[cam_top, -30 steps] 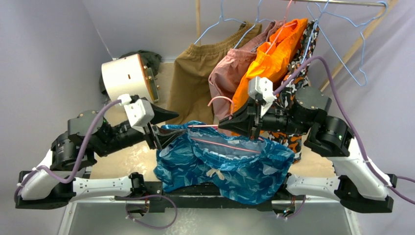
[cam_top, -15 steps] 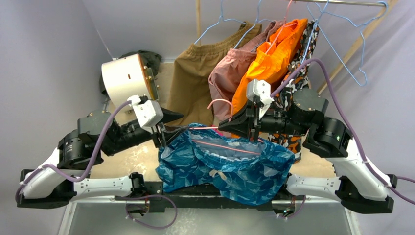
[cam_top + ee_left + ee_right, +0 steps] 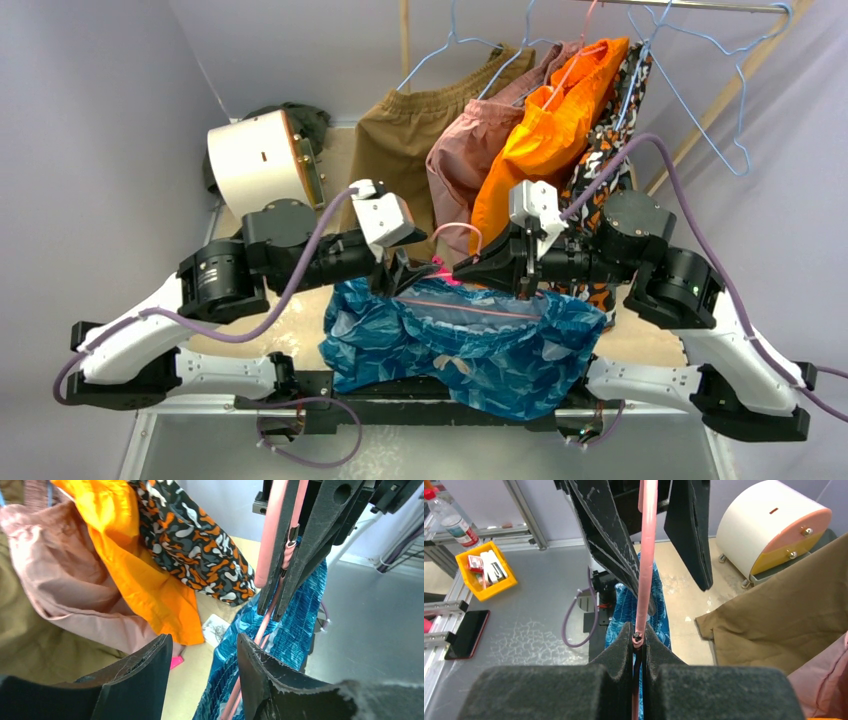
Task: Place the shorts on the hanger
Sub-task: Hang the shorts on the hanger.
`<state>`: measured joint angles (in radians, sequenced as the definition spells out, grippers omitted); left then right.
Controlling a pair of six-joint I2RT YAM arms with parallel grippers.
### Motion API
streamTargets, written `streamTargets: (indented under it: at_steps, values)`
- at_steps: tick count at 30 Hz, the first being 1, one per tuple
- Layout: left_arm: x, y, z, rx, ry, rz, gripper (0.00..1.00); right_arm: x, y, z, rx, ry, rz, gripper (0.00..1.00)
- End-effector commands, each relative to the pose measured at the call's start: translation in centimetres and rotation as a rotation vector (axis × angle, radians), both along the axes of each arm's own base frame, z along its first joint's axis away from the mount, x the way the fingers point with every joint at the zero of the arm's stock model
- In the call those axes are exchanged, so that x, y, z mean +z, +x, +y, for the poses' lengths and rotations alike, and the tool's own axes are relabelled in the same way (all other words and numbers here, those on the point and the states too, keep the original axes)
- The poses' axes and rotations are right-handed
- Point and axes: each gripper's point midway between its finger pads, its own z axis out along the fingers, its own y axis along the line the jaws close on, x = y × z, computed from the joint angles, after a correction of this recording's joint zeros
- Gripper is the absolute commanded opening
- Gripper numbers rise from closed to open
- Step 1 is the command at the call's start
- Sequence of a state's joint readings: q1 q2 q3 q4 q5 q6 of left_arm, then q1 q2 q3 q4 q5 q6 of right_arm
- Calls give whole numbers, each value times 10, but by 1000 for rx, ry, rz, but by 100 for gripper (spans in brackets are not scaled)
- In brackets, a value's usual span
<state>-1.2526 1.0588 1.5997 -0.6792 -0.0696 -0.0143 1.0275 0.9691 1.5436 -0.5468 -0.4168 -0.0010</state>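
Looking down from the top camera, you see the right gripper (image 3: pixel 462 268) pinched tight on the hanger (image 3: pixel 470 303) near the base of its hook. The hanger's lower bar runs across the open waistband of the shorts (image 3: pixel 470 350). The shorts sag below both grippers and spill over the near edge of the tan table (image 3: pixel 250 325), between the two arm bases. Your left gripper (image 3: pixel 398 275) sits at the left end of the waistband, facing the right one. A white drum (image 3: pixel 250 160) stands at the back left. Behind the arms, brown shorts (image 3: pixel 400 150), a pink garment (image 3: pixel 460 165), orange shorts (image 3: pixel 555 130) and a patterned garment (image 3: pixel 600 170) hang on hangers, the orange shorts' pink and the others light blue. Plain lilac walls close in the space.

From the left wrist, your jaws stand apart with nothing pressed between them. The hanger wire and the gathered waistband lie just beside the right-hand finger (image 3: pixel 280 680); you cannot tell whether they touch it. Ahead, the other gripper's black fingers (image 3: pixel 310 535) clamp the pink wire above the blue fabric.

From the right wrist, the foam pads (image 3: pixel 619 650) are closed on the wire, which rises straight between the left gripper's two spread fingers. The shorts hang behind it, over the table edge. Beyond lies a grey metal bench (image 3: pixel 539 630) with a yellow bin (image 3: pixel 484 567), a bottle (image 3: pixel 449 517) and a phone (image 3: pixel 466 632).
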Motion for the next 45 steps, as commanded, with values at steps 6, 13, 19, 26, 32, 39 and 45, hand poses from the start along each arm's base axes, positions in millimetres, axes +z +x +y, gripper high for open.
streamTargets:
  at_steps: [6,13,19,26,32,39,45]
  values:
    - [-1,-15,-8,-75,-23,72,48,25,-16,-17,45,103,-110,0]
    - [36,12,44,174,-241,42,55,40,10,-30,-139,167,-124,0]
    - [63,8,93,272,-490,174,71,48,55,-37,-400,220,-70,0]
    - [0,5,62,294,-504,488,71,56,103,-37,-648,226,-31,0]
    - [-50,-3,10,240,-382,653,58,56,122,-29,-719,210,-19,0]
    - [-97,13,3,396,-336,742,57,55,124,-31,-738,241,-6,0]
    - [-128,28,7,531,-431,838,59,57,121,-37,-747,275,5,0]
